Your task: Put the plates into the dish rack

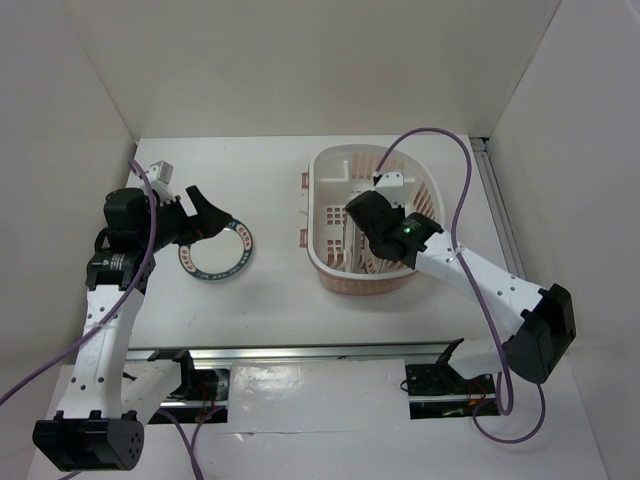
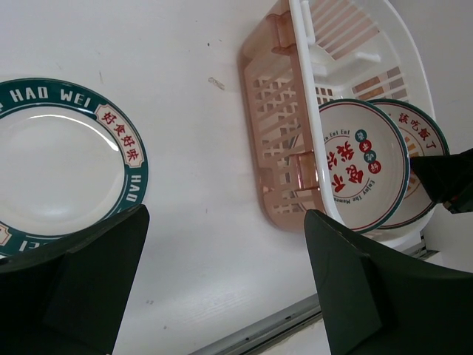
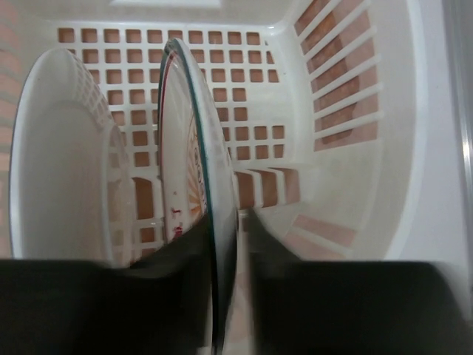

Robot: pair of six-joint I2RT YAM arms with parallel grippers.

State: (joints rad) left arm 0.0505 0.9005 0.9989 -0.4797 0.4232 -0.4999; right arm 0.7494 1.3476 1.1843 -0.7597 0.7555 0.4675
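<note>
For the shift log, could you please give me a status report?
Left end effector open, by teal-rimmed plate on table. Right end effector straddles rear plate rim in dish rack, grip unclear. Front plate racked beside. Nothing in the way.

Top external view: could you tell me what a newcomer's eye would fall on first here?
Two plates stand on edge inside the pink-and-white dish rack, with the right arm's fingers astride the rim of one. Left of the rack, a teal-rimmed plate lies flat on the table, the left arm's fingers open over its edge.
</note>
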